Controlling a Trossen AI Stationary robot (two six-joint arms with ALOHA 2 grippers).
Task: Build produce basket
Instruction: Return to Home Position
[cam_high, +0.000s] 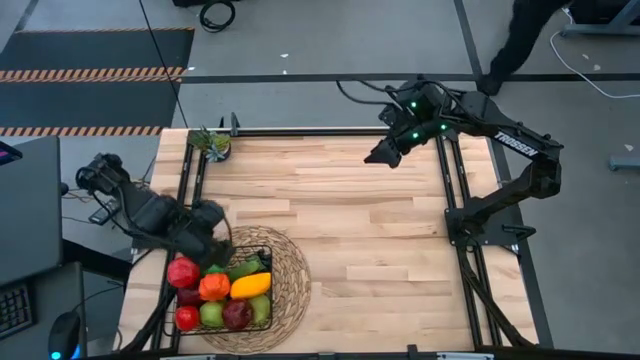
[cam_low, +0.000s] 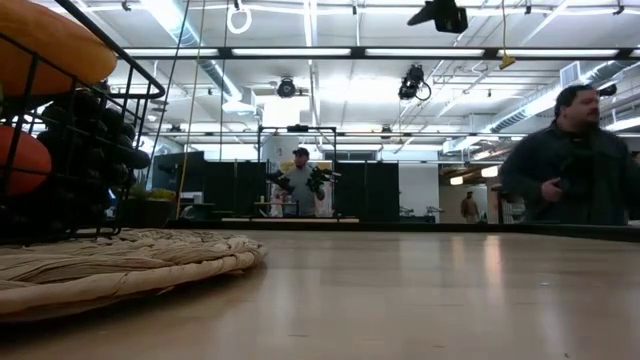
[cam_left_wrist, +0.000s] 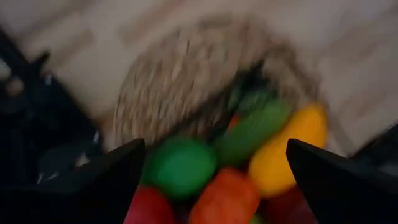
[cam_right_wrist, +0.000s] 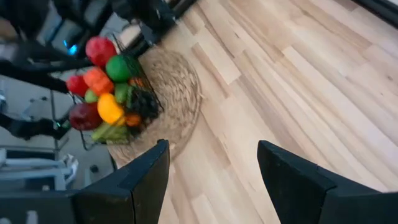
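The black wire-mesh basket (cam_high: 262, 252) stands on a round woven straw mat (cam_high: 290, 280) at the table's near left. It is heaped with produce: red apples (cam_high: 183, 272), an orange (cam_high: 214, 287) bell pepper, a yellow squash (cam_high: 251, 285), green pieces and dark grapes. My left gripper (cam_high: 212, 238) is over the basket's far left corner, open and empty; its fingers (cam_left_wrist: 106, 174) stand wide apart above the produce (cam_left_wrist: 180, 167). My right gripper (cam_high: 383, 152) is open and empty, high over the table's far right. The basket also shows in the right wrist view (cam_right_wrist: 106, 93) and the low view (cam_low: 70, 120).
A small green potted plant (cam_high: 212, 143) stands at the table's far left corner. Bare wood (cam_high: 400, 250) spreads over the table's middle and right. A person (cam_low: 575, 160) stands beyond the table in the room, and another (cam_low: 300, 185) farther back.
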